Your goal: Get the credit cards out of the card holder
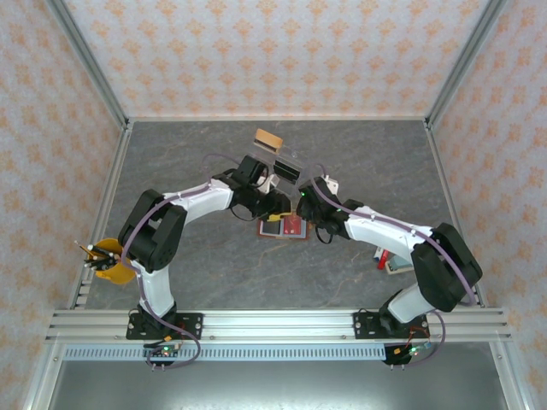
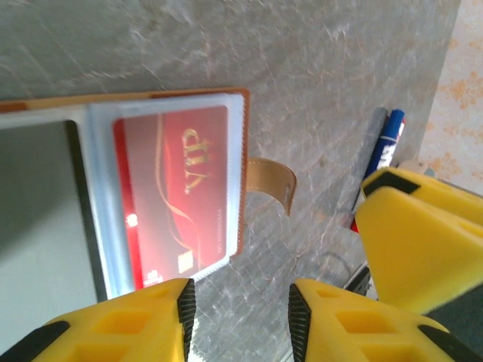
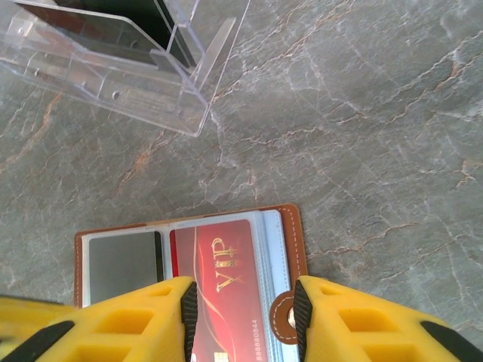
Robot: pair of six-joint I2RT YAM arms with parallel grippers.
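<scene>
Left gripper (image 2: 238,317) and right gripper (image 3: 243,317) gape — empty — over the open card holder (image 3: 294,237), red card (image 3: 223,268) sleeved

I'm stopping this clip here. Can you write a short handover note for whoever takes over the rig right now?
Left pincer: open, empty, low at the wallet edge.
Right pincer: open, empty, over the red card.
The wallet lies open between the two pincers. The red card sits in its clear sleeve. The other page holds something dark grey, and I cannot tell if it is a card.
Done: a tan card and a black card are out beyond the wallet, the black one at a clear stand.
Left: pull out the red card, then check the grey pocket.
</scene>
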